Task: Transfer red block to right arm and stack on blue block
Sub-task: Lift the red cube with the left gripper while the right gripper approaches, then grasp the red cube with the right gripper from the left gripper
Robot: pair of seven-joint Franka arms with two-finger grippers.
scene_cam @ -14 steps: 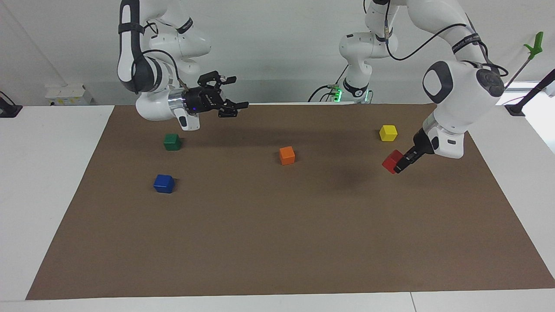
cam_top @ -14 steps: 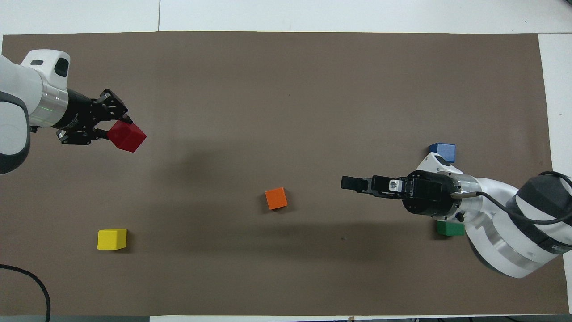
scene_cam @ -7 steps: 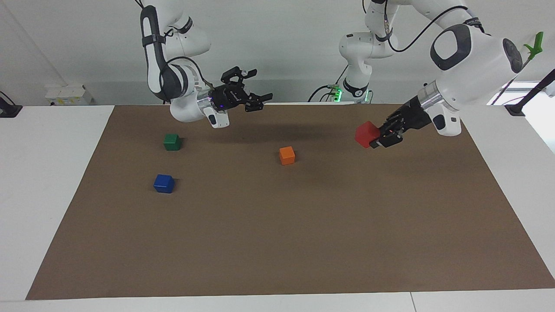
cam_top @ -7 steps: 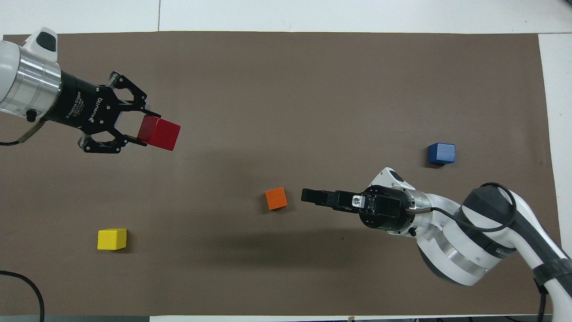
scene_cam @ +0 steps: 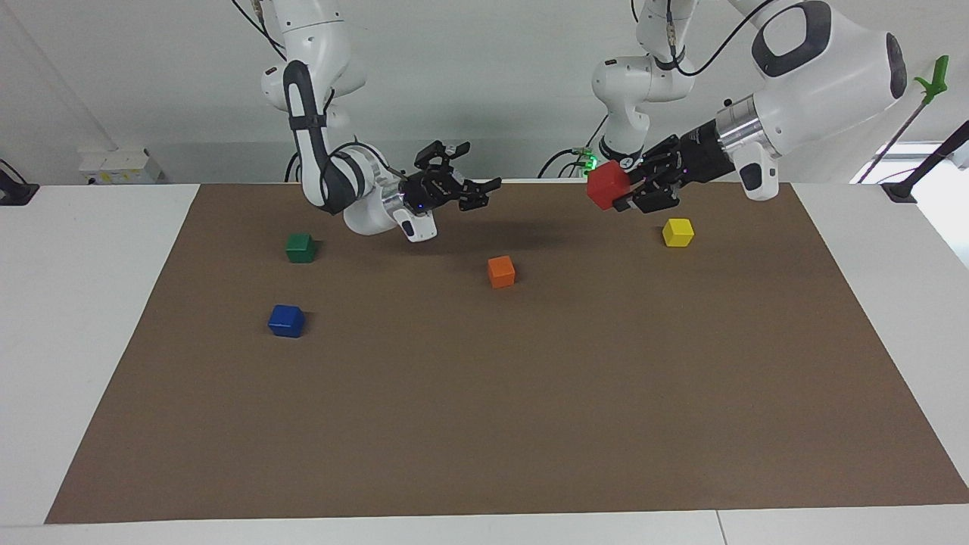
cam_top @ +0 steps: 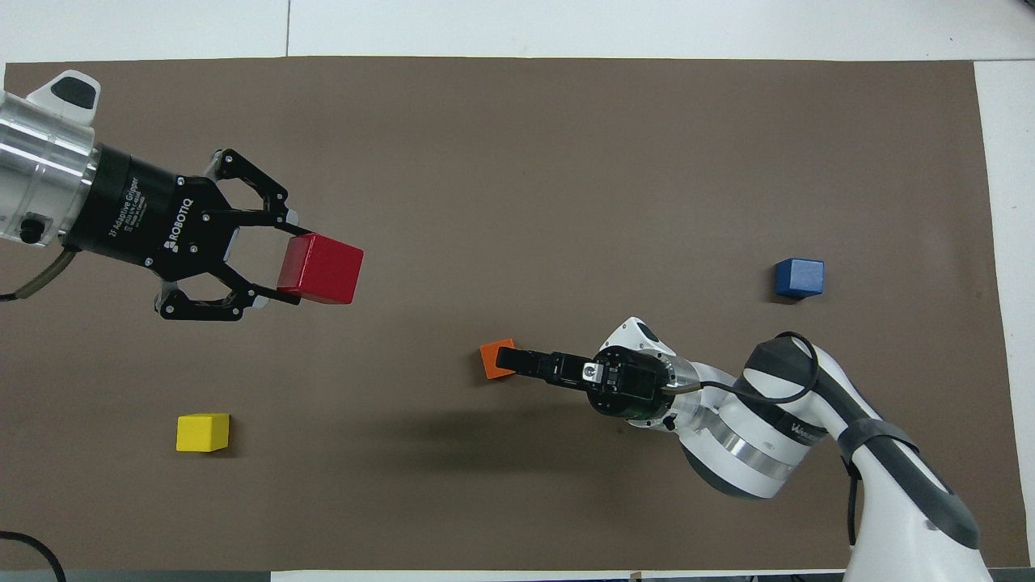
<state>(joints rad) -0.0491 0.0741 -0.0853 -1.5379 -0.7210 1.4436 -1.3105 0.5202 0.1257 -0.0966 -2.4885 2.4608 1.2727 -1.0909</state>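
Observation:
The red block (scene_cam: 607, 186) (cam_top: 321, 268) hangs high over the brown mat (scene_cam: 484, 424), toward the left arm's end. My left gripper (scene_cam: 625, 192) (cam_top: 288, 267) is shut on it, slanting down and pointing toward the middle of the table. My right gripper (scene_cam: 478, 165) (cam_top: 508, 358) is raised and open with nothing in it; it points at the left gripper, with a wide gap between the two. From overhead its tip overlaps the orange block (cam_top: 488, 360). The blue block (scene_cam: 286, 320) (cam_top: 800, 277) sits on the mat toward the right arm's end.
The orange block (scene_cam: 501, 271) rests mid-mat. A green block (scene_cam: 300, 247) lies nearer to the robots than the blue one, hidden under the right arm from overhead. A yellow block (scene_cam: 678, 232) (cam_top: 203, 432) sits at the left arm's end, below the left gripper.
The left gripper has lifted the red block off the mat and carried it up toward the middle. The right gripper has swung toward it, staying open.

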